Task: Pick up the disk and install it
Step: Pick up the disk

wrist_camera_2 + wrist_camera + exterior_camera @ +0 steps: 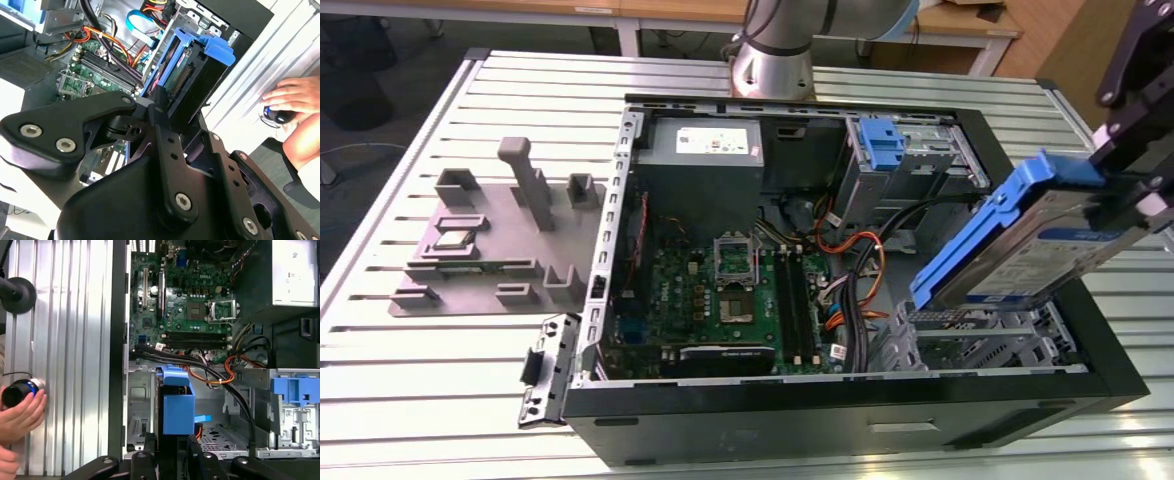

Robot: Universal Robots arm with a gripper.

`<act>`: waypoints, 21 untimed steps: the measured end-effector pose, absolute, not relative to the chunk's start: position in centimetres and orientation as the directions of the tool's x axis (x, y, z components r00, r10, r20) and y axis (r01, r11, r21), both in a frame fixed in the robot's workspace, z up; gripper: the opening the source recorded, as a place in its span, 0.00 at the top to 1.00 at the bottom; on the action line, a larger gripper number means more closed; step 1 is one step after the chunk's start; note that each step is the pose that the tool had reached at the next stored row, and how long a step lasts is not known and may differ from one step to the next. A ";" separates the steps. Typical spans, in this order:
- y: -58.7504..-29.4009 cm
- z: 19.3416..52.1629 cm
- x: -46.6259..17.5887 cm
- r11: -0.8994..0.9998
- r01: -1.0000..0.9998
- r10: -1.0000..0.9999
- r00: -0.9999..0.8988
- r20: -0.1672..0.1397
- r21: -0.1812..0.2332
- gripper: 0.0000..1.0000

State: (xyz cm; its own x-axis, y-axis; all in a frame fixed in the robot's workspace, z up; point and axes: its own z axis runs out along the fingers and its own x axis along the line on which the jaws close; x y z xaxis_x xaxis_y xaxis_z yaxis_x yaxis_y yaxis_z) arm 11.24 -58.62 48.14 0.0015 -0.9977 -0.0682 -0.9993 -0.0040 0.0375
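Note:
The disk [1027, 255], a silver drive with a white-and-blue label in a bright blue frame, hangs tilted over the front corner of the open computer case on the exterior view's right. My black gripper [1125, 190] is shut on its upper end. In both wrist views the disk [192, 67] [177, 405] stands edge-on between the fingers, its blue frame toward the case. My gripper [167, 107] [172, 452] clamps it from both sides. Below the disk lies the grey metal drive cage [974, 340].
The case holds a green motherboard [734, 290], a grey power-supply box [707, 145], a blue latch on a metal cage [881, 140] and orange cables [854, 250]. A grey fixture [494, 240] stands on the slatted table. A person's hand [20, 412] rests on a black knob beside the case.

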 end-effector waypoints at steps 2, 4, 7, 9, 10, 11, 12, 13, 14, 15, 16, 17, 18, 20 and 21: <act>-58.6 48.5 11.2 -0.004 -0.999 -0.998 0.001 -0.069 0.037 0.65; -58.6 48.5 11.2 -0.004 -0.999 -0.998 0.002 -0.069 0.037 0.65; -58.6 48.6 11.2 -0.004 -0.999 -0.998 0.001 -0.069 0.037 0.65; -58.6 48.7 11.2 -0.004 -0.999 -0.998 0.001 -0.069 0.037 0.65; -58.6 48.7 11.2 -0.004 -0.999 -0.998 0.001 -0.069 0.037 0.65; -58.6 48.7 11.2 -0.004 -0.999 -0.998 0.001 -0.069 0.037 0.65; -58.6 48.7 11.2 -0.004 -0.999 -0.998 0.001 -0.069 0.037 0.65; -58.6 48.7 11.2 -0.004 -0.999 -0.998 0.001 -0.069 0.037 0.65; -58.6 48.8 11.2 -0.004 -0.999 -0.998 0.001 -0.069 0.037 0.65; -58.6 48.8 11.2 -0.004 -0.999 -0.998 0.001 -0.069 0.037 0.65; -58.6 48.8 11.2 -0.004 -0.999 -0.998 0.001 -0.069 0.037 0.65; -58.6 48.8 11.2 -0.004 -0.999 -0.998 0.001 -0.069 0.037 0.65; -58.6 48.9 11.2 -0.004 -0.999 -0.998 0.001 -0.069 0.037 0.65; -58.6 48.9 11.2 -0.004 -0.999 -0.998 0.001 -0.069 0.037 0.65; -58.6 48.9 11.2 -0.004 -0.999 -0.998 0.001 -0.069 0.037 0.65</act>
